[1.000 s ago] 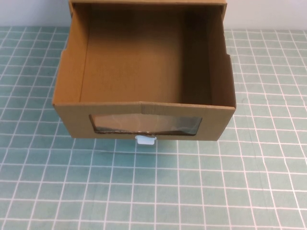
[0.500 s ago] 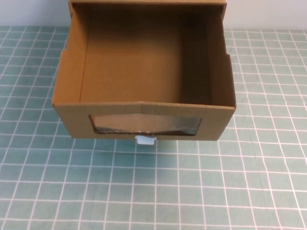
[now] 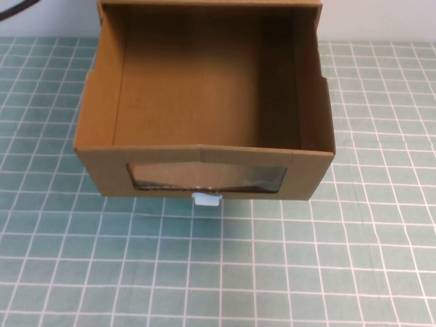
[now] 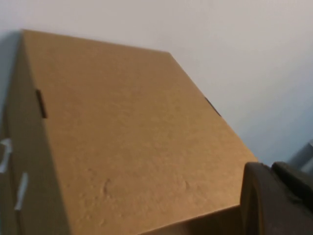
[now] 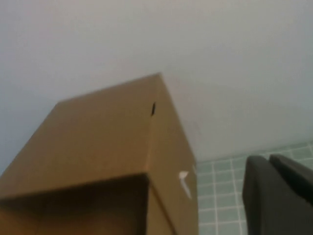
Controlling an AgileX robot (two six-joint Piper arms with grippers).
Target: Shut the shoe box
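Observation:
The shoe box point(image 3: 95, 122) is a brown cardboard drawer, pulled far out of its sleeve toward me, with its inside bare. Its front has a clear window point(image 3: 204, 177) with a small white pull tab point(image 3: 206, 199) below it. Neither gripper shows in the high view. In the left wrist view my left gripper point(image 4: 270, 169) is shut and empty, close beside the box's sleeve point(image 4: 122, 137). In the right wrist view my right gripper point(image 5: 268, 159) is shut and empty, beside the sleeve point(image 5: 98, 142) and above the mat.
A green mat with a white grid point(image 3: 218, 272) covers the table around the box. A white wall stands behind the box. A dark cable point(image 3: 13, 8) crosses the far left corner of the high view.
A dark cable has come into the far left corner of the high view. The box has not moved.

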